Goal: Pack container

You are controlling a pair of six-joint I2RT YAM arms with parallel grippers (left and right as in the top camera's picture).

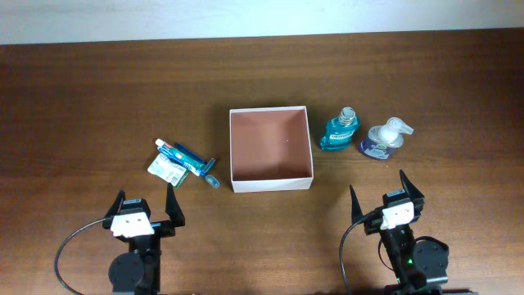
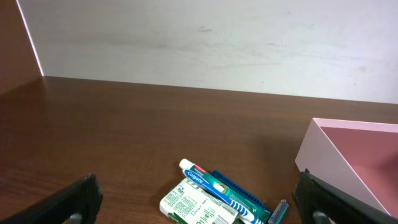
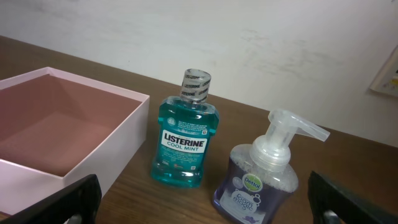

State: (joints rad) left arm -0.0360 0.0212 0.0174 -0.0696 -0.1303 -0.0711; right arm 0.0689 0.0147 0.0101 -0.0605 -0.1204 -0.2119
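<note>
Left hand (image 1: 146, 192) and right hand (image 1: 377, 184) gape wide, empty, with the container (image 1: 273, 184) lying ahead between them.

Teal mouthwash bottle (image 3: 185, 140) just beside soap pump bottle (image 3: 261, 180); toothpaste (image 2: 208, 179), toothbrush (image 2: 244, 191) and packet (image 2: 193, 206) huddled on the worktop (image 2: 124, 137).

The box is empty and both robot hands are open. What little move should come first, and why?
Probably reach the right hand toward the teal mouthwash bottle: that hand is open and empty, and the bottle stands upright just ahead, next to the empty container.
</note>
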